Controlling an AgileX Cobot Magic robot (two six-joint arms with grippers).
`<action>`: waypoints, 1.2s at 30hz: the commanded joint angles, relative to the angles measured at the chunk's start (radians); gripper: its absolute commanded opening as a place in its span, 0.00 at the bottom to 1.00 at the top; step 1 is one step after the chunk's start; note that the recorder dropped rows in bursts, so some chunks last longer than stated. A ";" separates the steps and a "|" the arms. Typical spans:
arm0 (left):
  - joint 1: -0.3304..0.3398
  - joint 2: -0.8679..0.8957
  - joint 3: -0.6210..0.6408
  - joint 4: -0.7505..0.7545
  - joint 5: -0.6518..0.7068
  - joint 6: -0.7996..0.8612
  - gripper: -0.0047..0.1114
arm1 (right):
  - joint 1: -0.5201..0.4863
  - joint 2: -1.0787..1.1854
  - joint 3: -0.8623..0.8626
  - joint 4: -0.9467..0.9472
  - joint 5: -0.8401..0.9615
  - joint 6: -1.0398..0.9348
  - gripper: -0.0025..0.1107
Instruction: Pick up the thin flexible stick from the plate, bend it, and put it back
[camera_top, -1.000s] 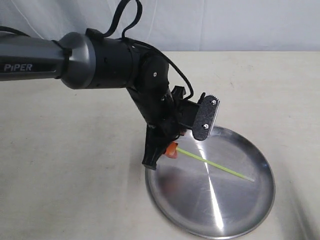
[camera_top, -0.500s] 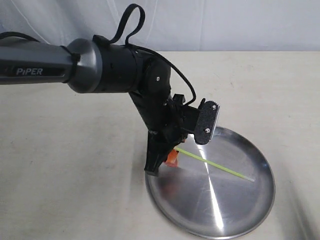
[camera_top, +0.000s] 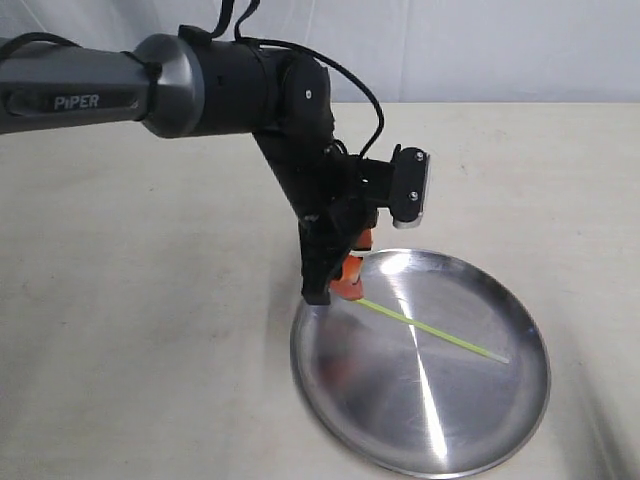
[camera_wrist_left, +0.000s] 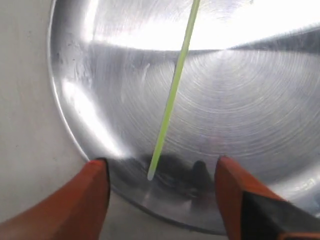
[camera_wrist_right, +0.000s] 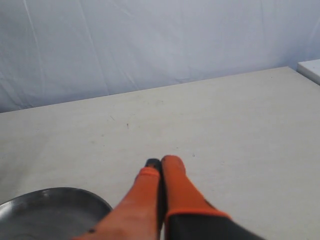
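Observation:
The thin yellow-green stick lies straight on the round silver plate, its near end by the plate's left rim. My left gripper hovers just above that end, open, its orange fingers well apart. In the left wrist view the stick runs away from the left gripper, its pale end lying between the two fingers without touching either, over the plate. My right gripper is shut on nothing above bare table, and it does not show in the exterior view.
The plate's rim shows at the edge of the right wrist view. The beige tabletop spreads all round the plate. A white curtain backs the table. The left arm's black wrist leans over the plate's left side.
The left gripper has turned and shifted a little over the plate's rim, staying at about the same height. The stick has stayed where it lay on the plate.

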 joint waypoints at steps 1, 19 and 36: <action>0.020 0.064 -0.081 -0.036 0.115 -0.030 0.54 | -0.004 -0.006 0.005 -0.001 -0.008 -0.004 0.02; 0.018 0.188 -0.189 0.003 0.156 0.016 0.54 | -0.004 -0.006 0.005 0.002 -0.007 -0.004 0.02; 0.016 0.252 -0.189 0.002 0.114 0.037 0.54 | -0.004 -0.006 0.005 -0.001 -0.014 -0.004 0.02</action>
